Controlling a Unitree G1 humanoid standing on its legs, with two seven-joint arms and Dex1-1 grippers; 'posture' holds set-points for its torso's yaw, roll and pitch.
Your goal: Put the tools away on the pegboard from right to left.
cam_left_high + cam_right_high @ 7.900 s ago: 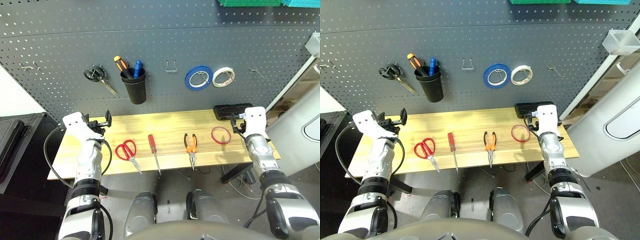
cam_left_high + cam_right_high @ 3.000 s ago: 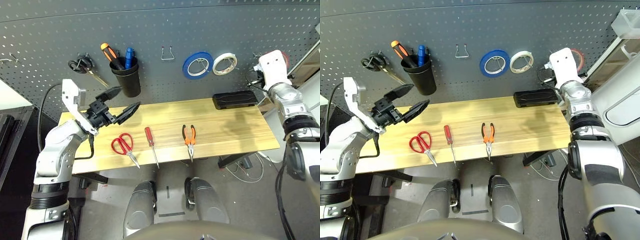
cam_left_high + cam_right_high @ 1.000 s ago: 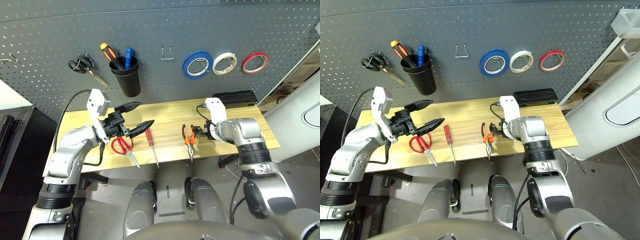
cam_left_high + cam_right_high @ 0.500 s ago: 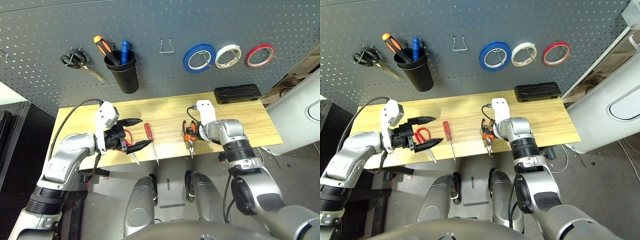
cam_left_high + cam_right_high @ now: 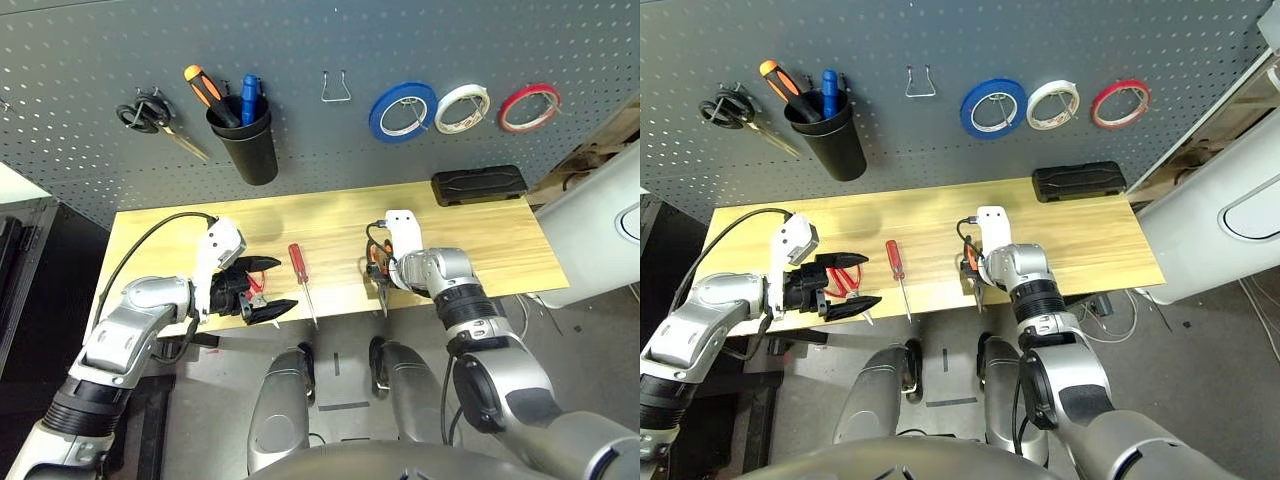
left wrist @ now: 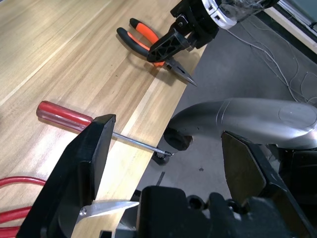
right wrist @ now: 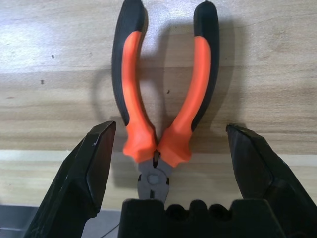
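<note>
Far left on the pegboard (image 5: 90,60) hang the black-handled scissors (image 5: 150,115), and next to them a black cup (image 5: 246,145) holds an orange-handled tool and a blue one. Below, on the wooden bench (image 5: 330,225), the left hand (image 5: 268,288) hovers well above the red-handled scissors (image 5: 845,280), its two black fingers spread wide apart and gripping nothing. The scissors lie flat near the front edge of the bench, their red loops showing between and just behind the fingers, the blades pointing toward the front edge.

Just to the right of that lies the red-handled screwdriver (image 5: 297,265), its handle pointing toward the pegboard and its thin shaft reaching the front edge. An empty wire hook (image 5: 339,88) sits on the board above it.

Further right, the orange-and-black-handled pliers (image 7: 158,99) lie flat on the bench with their handles toward the board and their nose at the front edge. The right hand (image 7: 168,163) is down over them, open wide, one finger on each side of the joint where the handles meet; I can't tell whether the fingers touch the pliers.

Up on the board to the right hang a blue tape roll (image 5: 402,110), a white tape roll (image 5: 464,107) and then the thin red tape ring (image 5: 529,106), each on its own hook. A black case (image 5: 479,185) lies at the back of the bench beneath them.
</note>
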